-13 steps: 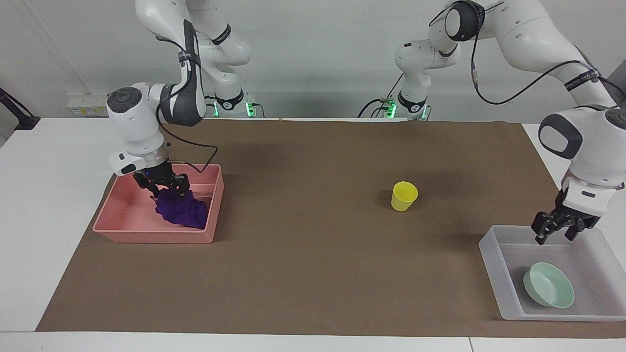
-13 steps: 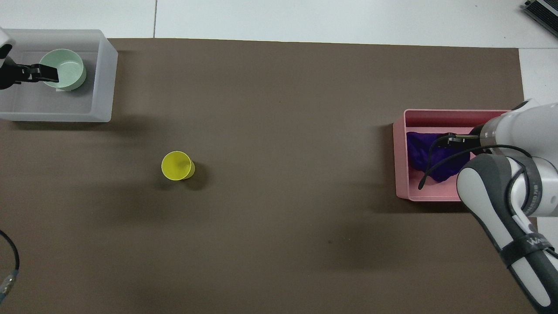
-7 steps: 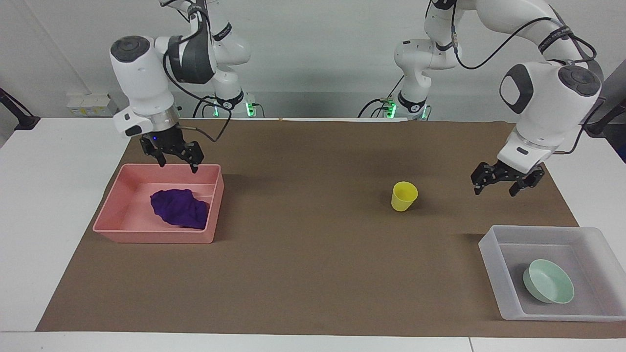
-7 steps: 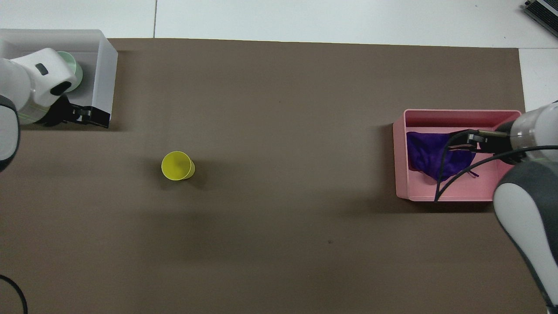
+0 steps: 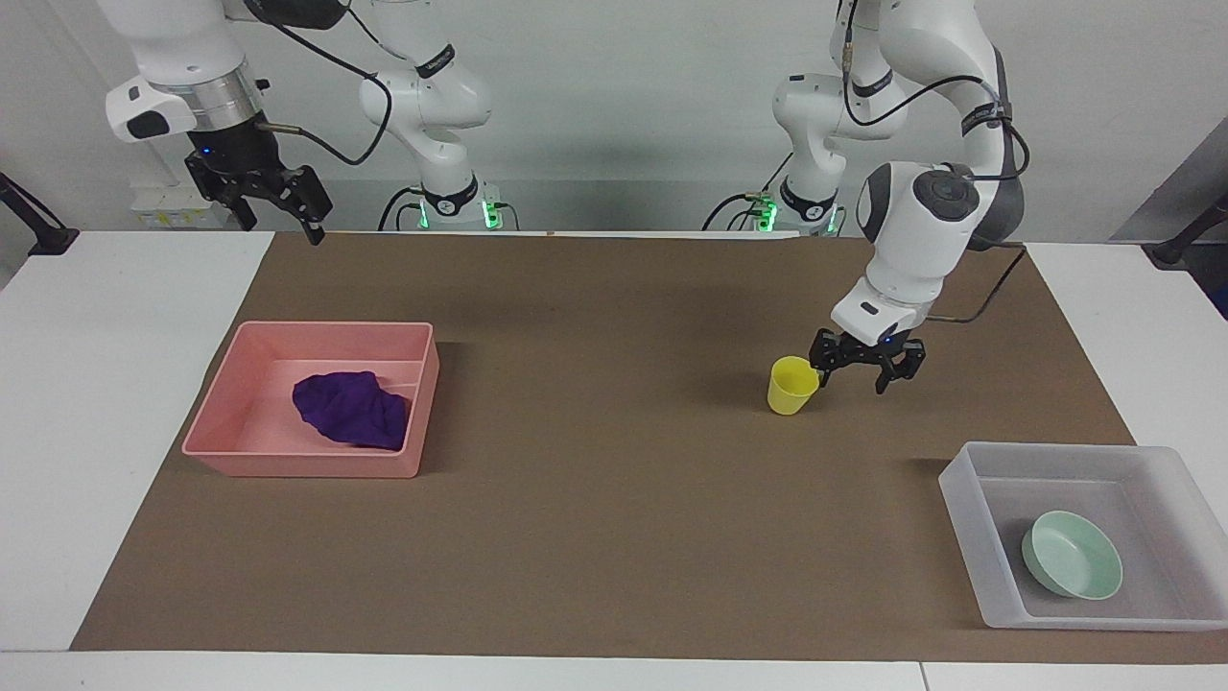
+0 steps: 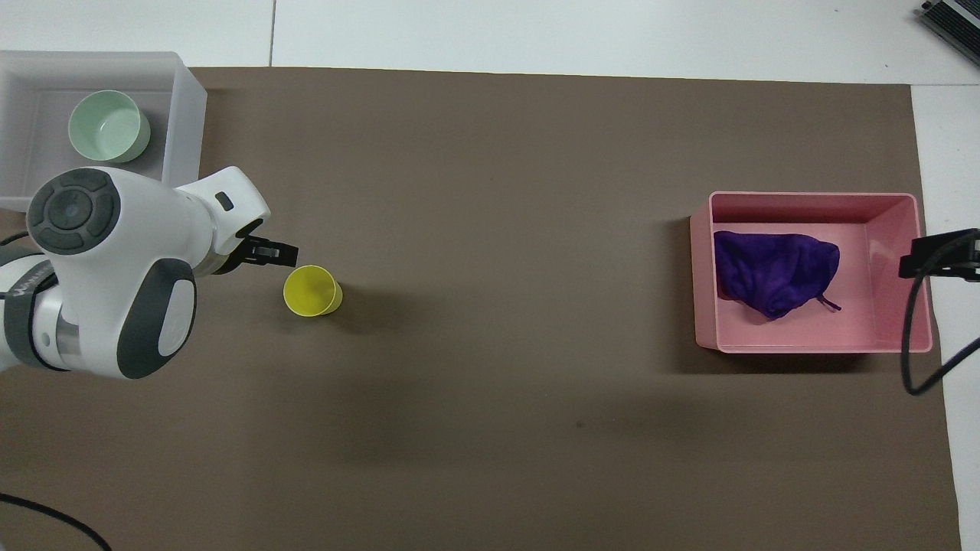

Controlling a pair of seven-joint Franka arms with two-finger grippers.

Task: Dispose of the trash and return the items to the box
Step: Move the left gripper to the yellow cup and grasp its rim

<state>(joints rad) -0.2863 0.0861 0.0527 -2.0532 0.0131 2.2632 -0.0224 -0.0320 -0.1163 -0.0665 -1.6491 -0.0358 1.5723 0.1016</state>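
**Cup alone on the mat, rag and bowl in their containers**

Cup (image 5: 792, 385) — small and yellow — stands upright on the brown mat (image 5: 614, 537), toward the left arm's end of the table and nearer to the robots than the translucent box (image 5: 969, 518). The left gripper (image 5: 866, 372) hangs low just beside the cup, its fingers spread apart and holding nothing; one fingertip (image 5: 821, 376) sits close to the cup's rim, and whether it touches cannot be told. In the overhead view the left gripper (image 6: 264, 251) shows beside the cup (image 6: 311, 291) as well.

The box lies at the mat's corner, its outer wall over the mat's edge. The mint-green bowl (image 5: 1072, 555) rests inside it, in the part of the box farther from the robots.

The pink bin (image 5: 230, 422) lies toward the right arm's end, just inside the mat's edge. The purple rag (image 5: 350, 410) is bunched on its floor, against the wall that faces the table's middle.

The right gripper (image 5: 278, 219) is raised high, fingers apart and empty — out at the right arm's end of the mat.

Between cup and bin the mat is a broad bare stretch.
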